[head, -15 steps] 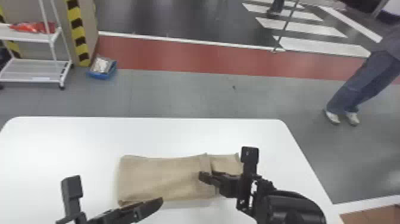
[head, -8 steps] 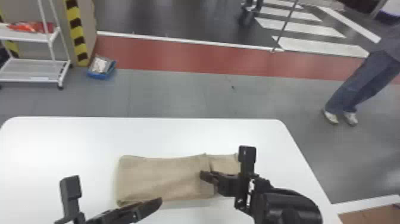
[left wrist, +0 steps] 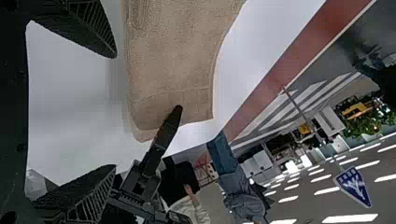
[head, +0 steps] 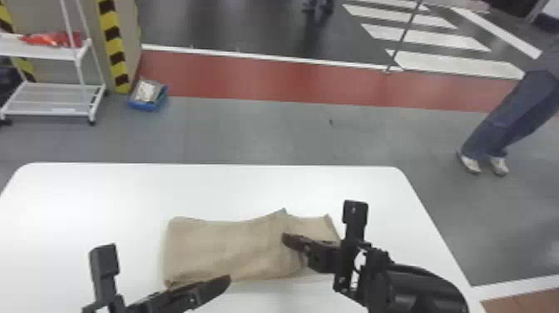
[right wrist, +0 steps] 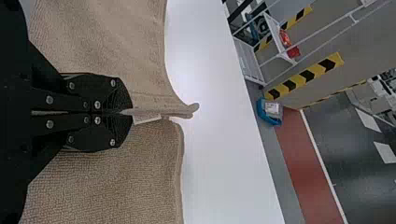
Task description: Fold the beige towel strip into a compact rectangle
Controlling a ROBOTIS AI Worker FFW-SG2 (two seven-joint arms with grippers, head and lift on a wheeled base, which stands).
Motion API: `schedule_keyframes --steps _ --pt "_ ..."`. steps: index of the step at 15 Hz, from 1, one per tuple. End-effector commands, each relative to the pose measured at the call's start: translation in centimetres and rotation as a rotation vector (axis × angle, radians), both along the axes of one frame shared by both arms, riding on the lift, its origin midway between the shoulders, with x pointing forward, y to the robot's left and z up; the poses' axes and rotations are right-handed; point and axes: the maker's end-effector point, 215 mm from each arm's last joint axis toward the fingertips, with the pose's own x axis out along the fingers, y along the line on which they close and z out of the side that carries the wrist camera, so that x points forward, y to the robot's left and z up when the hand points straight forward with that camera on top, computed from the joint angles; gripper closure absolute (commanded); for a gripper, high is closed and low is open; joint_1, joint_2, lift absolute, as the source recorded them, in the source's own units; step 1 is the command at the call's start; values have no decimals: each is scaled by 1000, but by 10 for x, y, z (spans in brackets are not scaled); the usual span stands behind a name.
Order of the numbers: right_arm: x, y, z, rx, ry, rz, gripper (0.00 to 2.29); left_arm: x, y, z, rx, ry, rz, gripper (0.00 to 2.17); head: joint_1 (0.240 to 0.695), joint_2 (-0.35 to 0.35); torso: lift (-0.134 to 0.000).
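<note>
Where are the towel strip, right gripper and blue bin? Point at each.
Beige towel strip (head: 220, 249), head view: its left part.
Right gripper (right wrist: 125, 112), right wrist view: between the fingertips.
Blue bin (head: 145, 105), head view: near wall.

Beige towel strip (head: 224, 249), seemingly partly folded, creased.

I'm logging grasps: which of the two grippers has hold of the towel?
The right gripper: its fingers are shut on a raised part of the beige towel. The left gripper stands open, holding nothing.
</note>
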Motion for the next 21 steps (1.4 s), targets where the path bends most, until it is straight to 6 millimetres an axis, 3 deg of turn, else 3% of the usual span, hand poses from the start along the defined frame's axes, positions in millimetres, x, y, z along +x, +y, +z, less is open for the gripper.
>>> schedule_keyframes --steps 1,2,3,6,12,13,14,21 --pt "-3 3 12 11 3 4 1409 0 0 1 -2 -2 -1 36 695 -226 0" --pt "-6 1 9 -1 23 1 1389 0 0 1 -2 -2 -1 36 695 -223 0" --pt "-5 -1 7 -22 31 -2 1085 0 -1 2 -4 -2 -1 36 695 -222 0" --pt "-1 -9 -8 -42 52 -15 859 0 -2 2 -7 -3 -3 36 695 -229 0" --pt "-1 -6 -17 -38 60 -14 886 -2 -3 5 -9 -2 -9 36 695 -240 0" --pt "-1 -5 -17 -36 59 -10 1139 -3 -3 5 -9 -1 -11 36 695 -238 0" --pt "-2 -4 -17 -36 60 -8 1251 -3 -3 5 -9 -1 -11 36 695 -236 0" --pt "-9 8 -2 -16 54 12 1264 -10 -6 2 -11 22 -28 36 695 -231 0"
